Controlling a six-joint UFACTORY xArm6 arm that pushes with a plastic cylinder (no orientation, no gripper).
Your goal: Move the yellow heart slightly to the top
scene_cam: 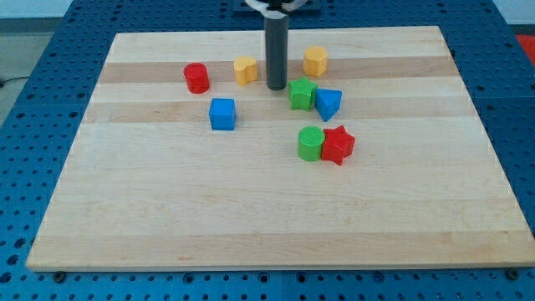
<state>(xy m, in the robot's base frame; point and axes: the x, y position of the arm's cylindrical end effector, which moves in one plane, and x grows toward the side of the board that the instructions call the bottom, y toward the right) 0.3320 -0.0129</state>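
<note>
The yellow heart point(245, 70) lies on the wooden board point(267, 217) near the view's top, left of centre. My tip point(276, 87) is the lower end of the dark rod and rests on the board just right of the yellow heart, slightly lower in the view, with a small gap between them. A yellow hexagon-like block point(315, 60) lies to the right of the rod, nearer the view's top.
A red cylinder point(196, 78) lies left of the heart. A blue cube point(222, 114) is below it. A green block point(302, 94) and a blue triangle point(328, 103) touch, right of my tip. A green cylinder point(311, 143) and a red star point(338, 145) touch lower down.
</note>
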